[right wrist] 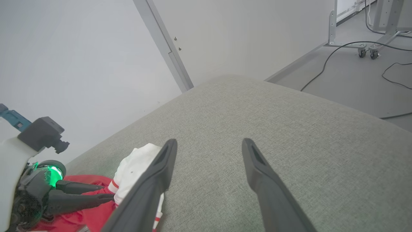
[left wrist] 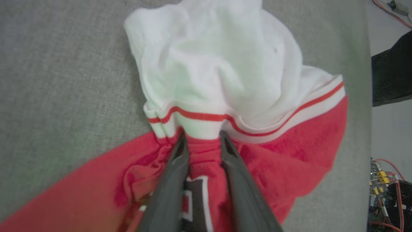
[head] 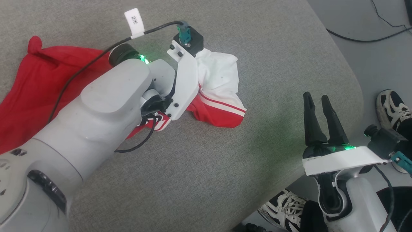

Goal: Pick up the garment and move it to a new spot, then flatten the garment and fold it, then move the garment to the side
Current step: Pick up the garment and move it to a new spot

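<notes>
A crumpled red jersey-style T-shirt [head: 42, 80] lies at the left of a grey fabric-covered surface [head: 225, 167], its white short sleeve [head: 219, 71] bunched and flopped toward the middle. We see red-and-white striped trim [left wrist: 199, 117] edging the sleeve and, below it, a fragment of black lettering [left wrist: 196, 206] outlined in white, too folded to read. The fingers of the left gripper [left wrist: 202, 137] pinch a ridge of red cloth just under that trim. The right gripper [head: 316, 96] hovers over the surface's right edge, well apart from the shirt, fingers spread wide, holding nothing. A person's black-and-white sneakers [head: 391, 108] stand nearby.
</notes>
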Available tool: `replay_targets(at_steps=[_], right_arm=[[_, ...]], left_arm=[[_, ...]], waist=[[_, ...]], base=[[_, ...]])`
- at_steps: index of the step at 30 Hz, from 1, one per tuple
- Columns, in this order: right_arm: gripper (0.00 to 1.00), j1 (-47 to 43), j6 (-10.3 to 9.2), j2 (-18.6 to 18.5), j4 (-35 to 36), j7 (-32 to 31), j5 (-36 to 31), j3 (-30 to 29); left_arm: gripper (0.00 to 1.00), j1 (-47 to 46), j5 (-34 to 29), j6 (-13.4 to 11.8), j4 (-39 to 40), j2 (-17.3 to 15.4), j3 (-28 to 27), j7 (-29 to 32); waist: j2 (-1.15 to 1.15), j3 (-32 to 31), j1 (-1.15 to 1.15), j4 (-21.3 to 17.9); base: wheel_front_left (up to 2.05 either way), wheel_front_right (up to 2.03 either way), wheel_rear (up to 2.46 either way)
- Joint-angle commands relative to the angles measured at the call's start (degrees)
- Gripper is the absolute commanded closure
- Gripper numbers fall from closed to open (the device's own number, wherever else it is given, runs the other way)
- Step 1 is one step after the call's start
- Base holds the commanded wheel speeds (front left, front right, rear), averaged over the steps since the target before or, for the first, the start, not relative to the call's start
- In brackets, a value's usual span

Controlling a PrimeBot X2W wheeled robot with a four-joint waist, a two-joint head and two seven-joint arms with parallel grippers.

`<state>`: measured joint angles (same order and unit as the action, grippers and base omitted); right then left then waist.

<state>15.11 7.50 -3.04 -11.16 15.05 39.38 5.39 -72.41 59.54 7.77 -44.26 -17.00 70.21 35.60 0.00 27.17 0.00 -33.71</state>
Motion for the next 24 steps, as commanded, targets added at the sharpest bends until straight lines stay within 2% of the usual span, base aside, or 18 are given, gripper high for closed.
replay_targets(at_steps=[1, 4, 5, 7, 8, 9, 14, 18, 19, 24], right_arm=[[0.00, -0.4, -0.02, 0.1, 0.5, 0.1, 0.3, 0.2], [0.00, 0.0, -0.02, 0.1, 0.8, 0.1, 0.5, 0.6], [0.00, 0.2, -0.02, 0.1, 0.9, 0.1, 0.4, 0.8], [0.00, 0.7, -0.02, 0.1, 1.0, 0.1, 0.1, 1.4], [0.00, 1.0, -0.02, 0.1, 1.0, 0.1, -0.1, 1.7], [0.00, 1.3, -0.02, 0.1, 0.9, 0.1, -0.2, 2.1], [0.00, 2.5, -0.02, 0.1, 0.0, 0.1, -1.7, 3.8], [0.00, 2.8, -0.01, 0.1, -0.8, 0.1, -5.1, 2.5], [0.00, 2.8, -0.02, 0.1, -1.2, 0.1, -7.0, 1.4], [0.00, 3.5, -0.02, 0.1, -1.6, 0.1, -11.5, -0.2]], left_arm=[[1.00, 1.7, -1.6, -0.6, -2.4, -1.7, 2.0, 0.3], [1.00, 1.9, -4.0, -0.6, -2.4, -2.4, 3.4, 0.9], [0.87, 2.2, -5.0, -0.6, -2.2, -2.8, 3.7, 1.3], [0.53, 2.7, -5.6, -0.6, -2.3, -3.1, 3.9, 0.8], [0.04, 2.5, -6.0, -0.6, -2.2, -3.0, 3.9, 0.2], [0.00, 2.2, -6.2, -0.6, -1.9, -2.9, 3.9, -0.6], [0.00, 0.4, -3.6, -0.6, 0.3, -3.3, 3.3, -7.1], [0.00, -1.8, 0.6, -0.3, 3.6, -1.5, 3.0, -14.4], [0.00, -1.9, 2.5, -0.3, 5.0, -0.8, 2.9, -17.4], [0.00, -1.2, 7.0, -0.3, 7.4, -0.2, 2.8, -22.7]], waist=[[0.00, 0.1, 0.00, 0.0], [0.00, 0.2, 0.00, -0.1], [0.00, 0.3, 0.00, -0.1], [0.00, 0.4, 0.00, -0.1], [0.00, 0.5, 0.00, -0.1], [0.00, 0.5, 0.00, 0.0], [0.00, -1.3, 0.00, 0.5], [0.00, -3.7, 0.00, 5.0], [0.00, -4.9, 0.00, 7.8], [0.00, -7.2, 0.00, 13.3]], base=[[0.02, 0.02, 0.02], [0.00, 0.00, 0.00], [0.00, 0.00, 0.00], [0.00, 0.00, 0.00], [0.00, 0.00, 0.00], [0.00, 0.00, 0.00], [0.00, 0.00, 0.00], [0.00, 0.00, 0.00], [0.00, 0.00, 0.00], [0.00, 0.00, 0.00]])
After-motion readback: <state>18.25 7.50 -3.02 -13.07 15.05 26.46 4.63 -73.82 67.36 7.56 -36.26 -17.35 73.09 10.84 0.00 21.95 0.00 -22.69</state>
